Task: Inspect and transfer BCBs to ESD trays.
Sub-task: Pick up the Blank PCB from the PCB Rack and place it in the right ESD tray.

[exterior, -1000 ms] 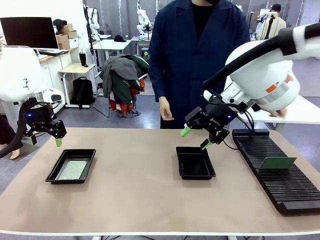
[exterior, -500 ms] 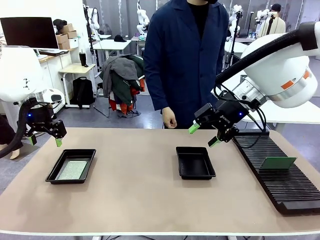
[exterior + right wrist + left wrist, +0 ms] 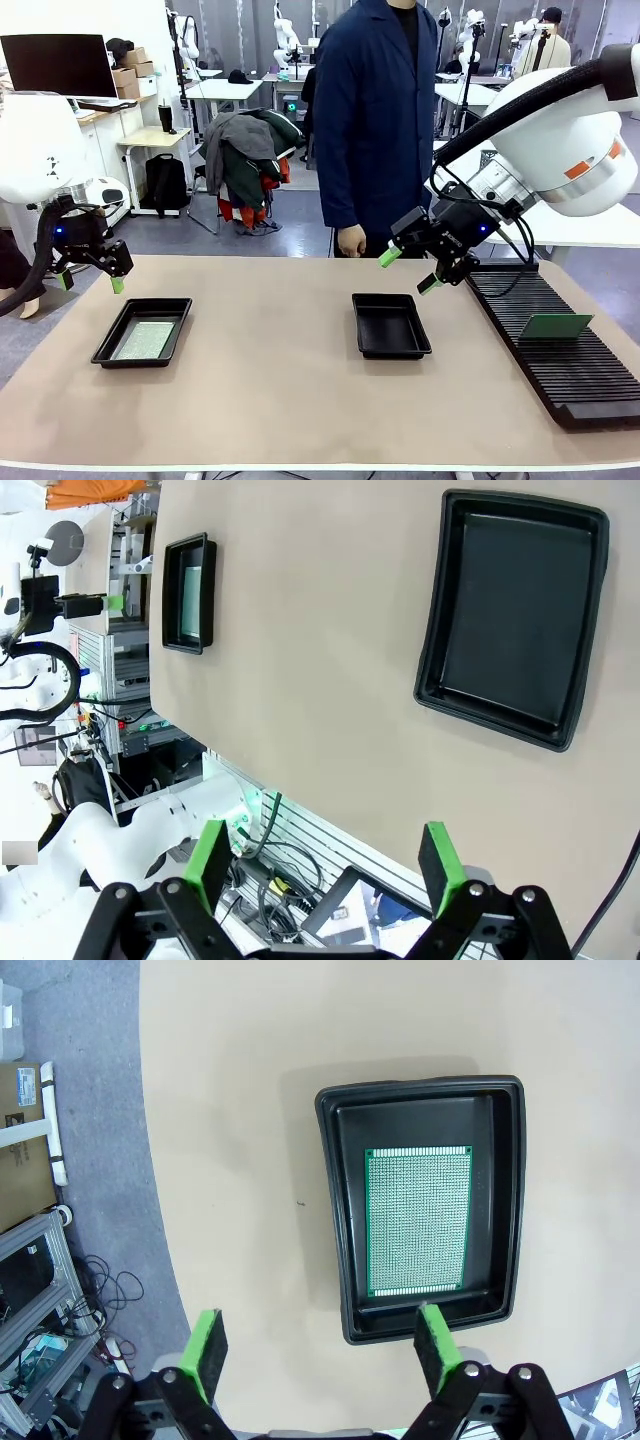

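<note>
At table's left end, left gripper (image 3: pixel 90 282) hovers above the outer edge of left ESD tray (image 3: pixel 110 347), jaws wide apart, nothing held; left wrist view resolves what front view blurs: BCB (image 3: pixel 417 1222) lies flat on that tray's floor, a fine dot grid across its face; right gripper (image 3: pixel 410 271) hangs in the air beyond middle ESD tray (image 3: pixel 357 325), jaws wide apart, empty; right wrist view confirms this tray's floor is bare; front view adds second BCB (image 3: pixel 555 326) standing on edge in slotted rack (image 3: pixel 590 385); versus 1.0 s ago: right gripper shifted toward rack, person's hand (image 3: pixel 352 240) lower, left gripper unmoved
</note>
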`<state>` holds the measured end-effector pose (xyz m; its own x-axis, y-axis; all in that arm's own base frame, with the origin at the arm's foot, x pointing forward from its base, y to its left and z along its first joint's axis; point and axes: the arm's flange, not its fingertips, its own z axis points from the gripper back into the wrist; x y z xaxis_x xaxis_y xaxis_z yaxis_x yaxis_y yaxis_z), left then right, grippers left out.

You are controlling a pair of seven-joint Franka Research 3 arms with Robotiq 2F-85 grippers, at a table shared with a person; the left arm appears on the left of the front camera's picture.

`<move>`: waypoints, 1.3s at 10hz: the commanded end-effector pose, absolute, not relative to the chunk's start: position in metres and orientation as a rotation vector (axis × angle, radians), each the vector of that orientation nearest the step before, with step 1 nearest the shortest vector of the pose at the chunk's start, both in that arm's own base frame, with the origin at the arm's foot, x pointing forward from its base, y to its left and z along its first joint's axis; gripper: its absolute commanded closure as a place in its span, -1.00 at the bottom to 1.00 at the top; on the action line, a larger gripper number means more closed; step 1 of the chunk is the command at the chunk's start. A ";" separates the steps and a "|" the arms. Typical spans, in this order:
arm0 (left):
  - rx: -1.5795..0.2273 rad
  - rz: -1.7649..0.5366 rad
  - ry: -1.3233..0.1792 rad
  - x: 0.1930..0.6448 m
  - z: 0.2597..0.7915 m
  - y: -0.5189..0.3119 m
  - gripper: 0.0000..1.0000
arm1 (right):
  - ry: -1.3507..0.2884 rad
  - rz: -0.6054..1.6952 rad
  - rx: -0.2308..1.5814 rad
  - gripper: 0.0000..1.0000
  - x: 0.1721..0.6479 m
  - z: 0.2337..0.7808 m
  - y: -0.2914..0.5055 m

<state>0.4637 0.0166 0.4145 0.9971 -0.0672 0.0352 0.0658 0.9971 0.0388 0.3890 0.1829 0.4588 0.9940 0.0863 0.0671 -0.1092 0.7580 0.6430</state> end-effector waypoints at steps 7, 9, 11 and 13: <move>0.038 -0.064 -0.041 0.464 0.413 0.018 -1.00 | -0.190 0.759 0.272 -1.00 0.325 0.571 0.015; 0.038 -0.064 -0.041 0.464 0.413 0.018 -1.00 | -0.229 0.947 0.161 -1.00 0.320 0.595 -0.014; 0.038 -0.064 -0.041 0.464 0.413 0.018 -1.00 | -0.199 1.135 0.042 -1.00 0.318 0.609 -0.034; 0.038 -0.064 -0.041 0.464 0.413 0.018 -1.00 | -0.164 1.311 -0.007 -1.00 0.318 0.617 -0.049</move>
